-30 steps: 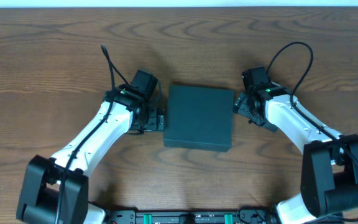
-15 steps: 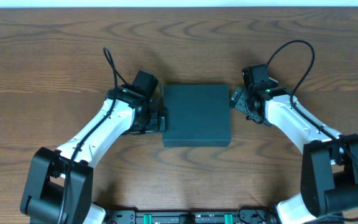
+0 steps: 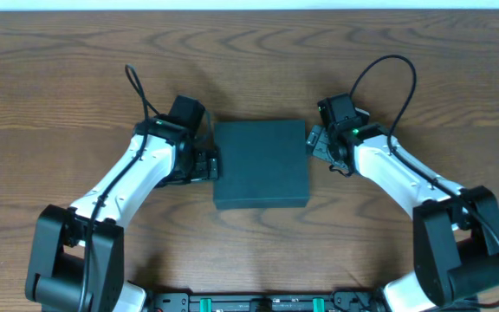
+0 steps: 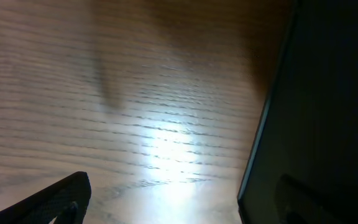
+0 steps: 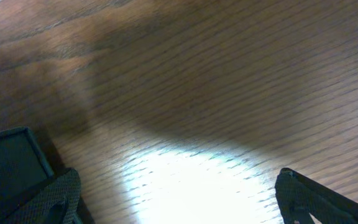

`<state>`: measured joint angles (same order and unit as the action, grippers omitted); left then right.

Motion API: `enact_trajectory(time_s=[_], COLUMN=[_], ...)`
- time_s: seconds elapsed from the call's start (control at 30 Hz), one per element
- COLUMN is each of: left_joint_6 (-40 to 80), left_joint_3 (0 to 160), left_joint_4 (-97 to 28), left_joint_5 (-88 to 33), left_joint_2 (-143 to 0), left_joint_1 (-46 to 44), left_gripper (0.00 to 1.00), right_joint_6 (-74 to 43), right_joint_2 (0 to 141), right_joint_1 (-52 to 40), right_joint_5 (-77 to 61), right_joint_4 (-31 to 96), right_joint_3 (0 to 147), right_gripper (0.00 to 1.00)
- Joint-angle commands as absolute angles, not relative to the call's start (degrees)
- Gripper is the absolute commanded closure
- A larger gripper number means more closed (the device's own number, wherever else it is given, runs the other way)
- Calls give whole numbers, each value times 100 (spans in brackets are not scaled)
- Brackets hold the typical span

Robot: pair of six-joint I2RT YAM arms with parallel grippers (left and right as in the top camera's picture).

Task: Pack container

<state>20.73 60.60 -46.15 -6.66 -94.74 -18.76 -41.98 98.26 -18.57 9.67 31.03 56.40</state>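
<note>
Table [image 3: 59, 69]: wood-grain top filling the overhead frame; a bright glare patch shows on it in both wrist views.

Container [image 3: 261, 163]: dark teal-black square box at the centre of the overhead frame. It lies flat on the table with its lid down, between the two claws. It fills the right side of the left wrist view [image 4: 328, 93], and one corner shows at the lower left of the right wrist view [image 5: 8, 162].

Left arm [image 3: 124, 186]: white links running from the lower left of the frame up to the container's left side.

Right arm [image 3: 397, 173]: white links running from the lower right up to the container's upper right corner.

Left gripper [image 3: 210, 165]: jaws spread wide and holding nothing. It sits at the container's left edge. In its wrist view [image 4: 185, 208] one finger [image 4: 61, 196] is over bare wood, well clear of the box wall, and the other [image 4: 306, 196] appears dark against the box. Whether that one touches the box cannot be told.

Right gripper [image 3: 312, 143]: jaws spread wide and empty, just beside the container's upper right corner. In its wrist view [image 5: 179, 208] only bare table lies between the fingers, and the box corner sits beside the left finger [image 5: 51, 196].

Cables [image 3: 388, 69]: a black loop rises above each wrist.
</note>
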Motion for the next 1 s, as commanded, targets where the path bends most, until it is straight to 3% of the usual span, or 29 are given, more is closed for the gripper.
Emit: enact_trajectory(time_s=[0.0,0.67,0.97], left_joint_6=[1922,1798,1800], left_joint_3=[6042,6064,6064], left_joint_4=[-4495,-4335,-4342], left_joint_5=[-864,-705,-709], left_joint_2=[-9511,-9223,-9135], left_joint_1=[-1811,-1673,-1673], left_gripper=[5,5,5], right_joint_6=[-4397,-4320,-3986], right_joint_2=[9861,9789,9308], right_joint_1=[-2137,-2191,-1726], right_joint_5=[421,1028,1376], right_joint_4=[3109,3264,3411], right_joint_3=[5640,5647,5651], right_gripper=[1,1,1])
